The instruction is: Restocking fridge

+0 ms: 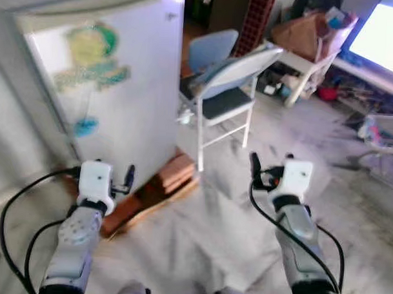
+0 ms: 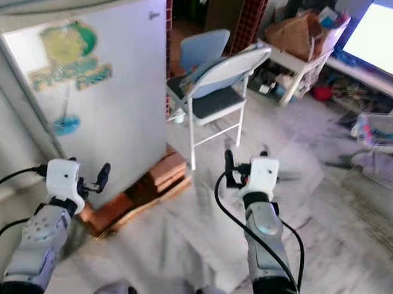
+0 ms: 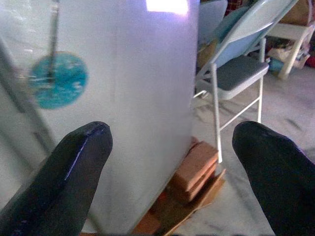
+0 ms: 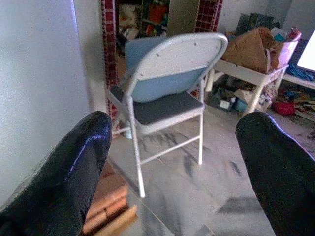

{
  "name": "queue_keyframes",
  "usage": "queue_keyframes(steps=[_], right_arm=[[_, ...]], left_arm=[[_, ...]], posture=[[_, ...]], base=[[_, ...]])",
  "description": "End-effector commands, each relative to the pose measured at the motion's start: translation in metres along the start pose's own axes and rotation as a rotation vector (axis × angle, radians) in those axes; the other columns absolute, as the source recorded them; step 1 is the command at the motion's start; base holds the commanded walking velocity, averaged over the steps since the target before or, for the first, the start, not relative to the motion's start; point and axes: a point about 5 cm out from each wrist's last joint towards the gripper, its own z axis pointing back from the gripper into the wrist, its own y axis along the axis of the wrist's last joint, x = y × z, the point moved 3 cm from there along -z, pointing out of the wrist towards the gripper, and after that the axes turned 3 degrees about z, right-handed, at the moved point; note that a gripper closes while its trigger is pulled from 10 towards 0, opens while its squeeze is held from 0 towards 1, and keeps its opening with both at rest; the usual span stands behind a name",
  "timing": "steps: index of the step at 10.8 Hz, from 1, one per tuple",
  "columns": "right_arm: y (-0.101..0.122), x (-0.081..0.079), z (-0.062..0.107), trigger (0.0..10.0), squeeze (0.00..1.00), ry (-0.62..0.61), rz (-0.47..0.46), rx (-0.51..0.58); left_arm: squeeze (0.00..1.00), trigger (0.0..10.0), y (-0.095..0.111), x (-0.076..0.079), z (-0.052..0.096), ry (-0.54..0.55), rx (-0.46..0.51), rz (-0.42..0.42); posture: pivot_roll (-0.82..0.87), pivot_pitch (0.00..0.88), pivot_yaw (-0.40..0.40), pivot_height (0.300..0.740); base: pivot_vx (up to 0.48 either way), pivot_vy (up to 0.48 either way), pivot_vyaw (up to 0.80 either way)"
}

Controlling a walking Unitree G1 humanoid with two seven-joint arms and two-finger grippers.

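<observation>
The white fridge (image 1: 121,86) stands at the left with its door closed and green and blue stickers (image 1: 90,59) on the front. It rests on bricks and a wooden board (image 1: 169,181). My left gripper (image 1: 123,180) is raised just in front of the fridge's lower left part, open, with nothing between its fingers (image 3: 74,167). My right gripper (image 1: 270,164) is held up over the floor to the right of the fridge, also open and empty. Its fingers (image 4: 74,162) point toward a folding chair.
A pale blue folding chair (image 1: 224,83) stands close to the fridge's right side, with a second chair behind it. A white table (image 1: 309,57) with bags is at the back right. A basket (image 1: 384,131) and clutter lie at the far right. Marbled floor (image 1: 213,231) lies ahead.
</observation>
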Motion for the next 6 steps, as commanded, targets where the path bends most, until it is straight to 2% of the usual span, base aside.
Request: queue_keyframes(steps=[1, 2, 3, 4, 5, 6], right_arm=[[-0.007, 0.017, 0.006, 10.0, 0.0, -0.054, 0.012, -0.022], [-0.008, 0.018, 0.008, 10.0, 0.0, -0.06, 0.009, -0.023], [-0.008, 0.019, 0.009, 10.0, 0.0, -0.065, 0.007, -0.021], [-0.008, 0.02, 0.009, 10.0, 0.0, -0.071, 0.005, -0.018], [-0.006, 0.023, 0.01, 10.0, 0.0, -0.084, 0.008, -0.013], [-0.008, 0.027, 0.013, 10.0, 0.0, -0.107, 0.004, -0.014]], left_arm=[[0.0, 10.0, 0.002, 0.013, 0.0, -0.044, 0.01, 0.0], [0.0, 10.0, 0.0, 0.011, 0.001, -0.047, 0.006, -0.009], [0.0, 10.0, 0.003, 0.007, 0.001, -0.05, 0.017, -0.037], [0.0, 10.0, 0.008, -0.003, -0.002, -0.019, 0.019, -0.026], [0.0, 10.0, 0.009, -0.013, -0.001, -0.002, 0.025, -0.066], [0.0, 10.0, 0.004, -0.025, 0.003, 0.033, 0.01, -0.066]], posture=[[0.06, 0.067, -0.029, 0.74], [0.06, 0.067, -0.023, 0.74], [0.06, 0.064, -0.019, 0.74], [0.05, 0.062, -0.022, 0.74], [0.05, 0.061, -0.025, 0.74], [0.05, 0.066, -0.023, 0.74]], base=[[0.0, 0.48, -0.8], [0.0, 0.48, -0.8], [0.0, 0.0, -0.48], [0.0, 0.0, 0.0], [0.0, 0.0, 0.0], [0.0, 0.0, 0.0]])
